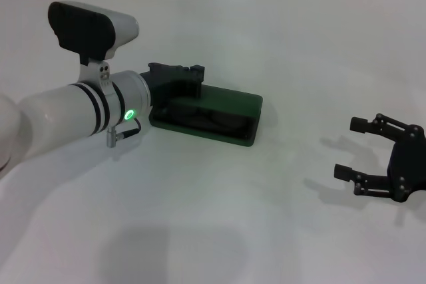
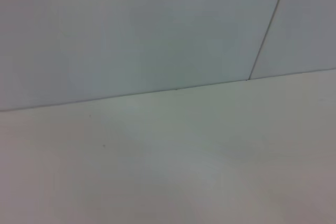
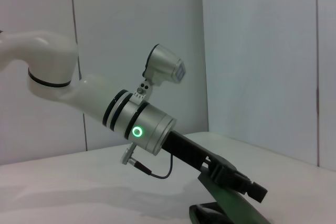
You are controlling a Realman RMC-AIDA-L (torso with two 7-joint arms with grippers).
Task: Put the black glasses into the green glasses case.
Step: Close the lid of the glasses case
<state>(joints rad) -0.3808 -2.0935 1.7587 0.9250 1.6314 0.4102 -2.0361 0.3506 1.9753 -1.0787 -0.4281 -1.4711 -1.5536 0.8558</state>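
Reaching in from the left across the white table (image 1: 219,204), the left gripper (image 1: 178,75) is being held at the near-left end of the green glasses case (image 1: 219,116), seemingly on the lid, though whether its fingers are released or clenched cannot be told. Inside the open case, the black glasses (image 1: 210,117) are being seen lying on the dark lining, so the placing is being judged as largely done. Far to the right, well apart from the case, the right gripper (image 1: 363,152) is being kept parked with fingers spread and empty.

Probably a lab, bare white tabletop (image 1: 266,217), panelled wall (image 3: 252,51)
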